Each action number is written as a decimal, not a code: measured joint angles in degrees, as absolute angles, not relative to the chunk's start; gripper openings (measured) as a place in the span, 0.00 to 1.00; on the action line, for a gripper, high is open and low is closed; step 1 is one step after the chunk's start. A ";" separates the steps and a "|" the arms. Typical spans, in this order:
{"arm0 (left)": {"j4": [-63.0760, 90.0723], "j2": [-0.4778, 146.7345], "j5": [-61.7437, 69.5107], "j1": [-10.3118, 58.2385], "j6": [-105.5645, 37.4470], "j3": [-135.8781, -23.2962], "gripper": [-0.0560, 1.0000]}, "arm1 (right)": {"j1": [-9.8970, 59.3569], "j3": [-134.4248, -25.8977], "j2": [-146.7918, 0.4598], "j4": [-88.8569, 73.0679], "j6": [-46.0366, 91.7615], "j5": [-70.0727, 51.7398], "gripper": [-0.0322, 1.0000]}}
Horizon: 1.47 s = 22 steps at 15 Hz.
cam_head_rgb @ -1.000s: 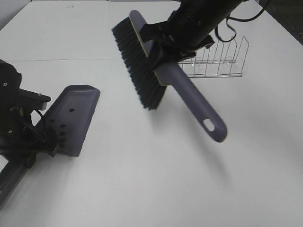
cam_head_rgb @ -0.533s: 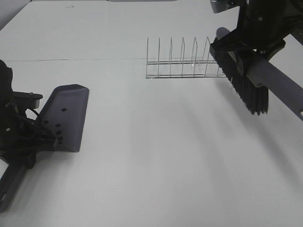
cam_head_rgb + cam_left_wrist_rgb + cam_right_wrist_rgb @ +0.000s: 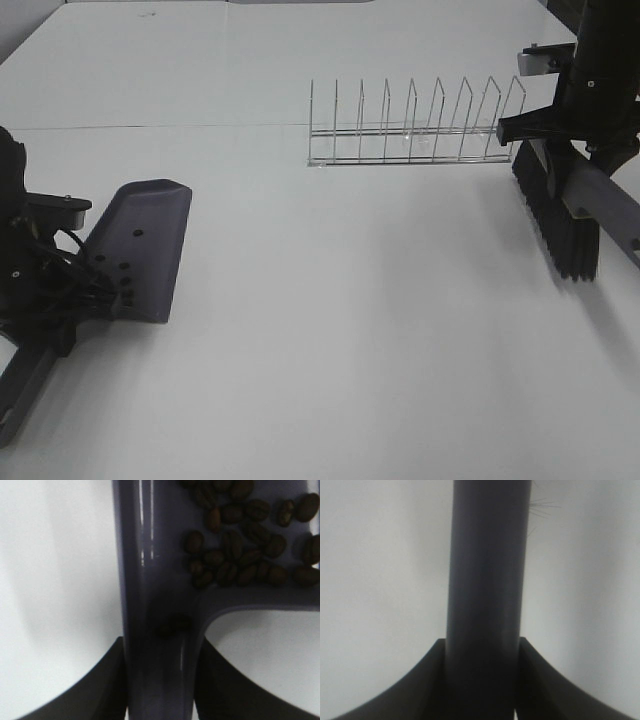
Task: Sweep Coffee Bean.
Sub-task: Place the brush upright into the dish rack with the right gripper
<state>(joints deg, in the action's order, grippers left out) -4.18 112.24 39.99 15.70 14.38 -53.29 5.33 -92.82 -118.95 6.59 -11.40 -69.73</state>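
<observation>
The grey dustpan point(image 3: 145, 245) rests on the white table at the left, its handle held by my left gripper point(image 3: 60, 300). In the left wrist view the gripper point(image 3: 160, 680) is shut on the dustpan handle point(image 3: 157, 605), and several dark coffee beans point(image 3: 240, 545) lie inside the pan. My right gripper point(image 3: 580, 150) is shut on the grey brush point(image 3: 565, 215) and holds it above the table at the far right, bristles down. The right wrist view shows only the brush handle point(image 3: 487, 580) between the fingers. No beans show on the table.
A wire dish rack point(image 3: 410, 130) stands at the back, centre-right, just left of the brush. The white table point(image 3: 350, 330) stretches between dustpan and brush.
My right arm has swung the brush from the table's middle to the far right, uncovering the wire rack. The dustpan and left arm have barely moved.
</observation>
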 joint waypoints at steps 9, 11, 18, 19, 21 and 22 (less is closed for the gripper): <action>-3.61 112.24 39.94 15.64 14.21 -53.29 0.36 | 5.04 -122.27 -137.51 7.28 -7.91 -70.93 0.38; -3.09 112.24 39.82 15.47 14.21 -53.29 0.36 | 5.04 -124.85 -139.06 7.56 -7.91 -70.70 0.38; -2.69 112.24 39.71 15.47 14.04 -53.29 0.36 | 2.64 -126.91 -141.35 5.21 -6.25 -70.65 0.38; -2.69 112.24 39.65 15.47 13.98 -53.29 0.36 | 2.23 -126.91 -141.35 4.24 -6.30 -70.65 0.38; -2.69 112.24 39.65 15.47 13.81 -53.29 0.36 | 1.83 -126.97 -141.35 2.98 -6.30 -70.65 0.39; -2.69 112.24 39.59 15.47 13.75 -53.29 0.36 | 1.72 -126.97 -141.35 2.75 -6.30 -70.65 0.39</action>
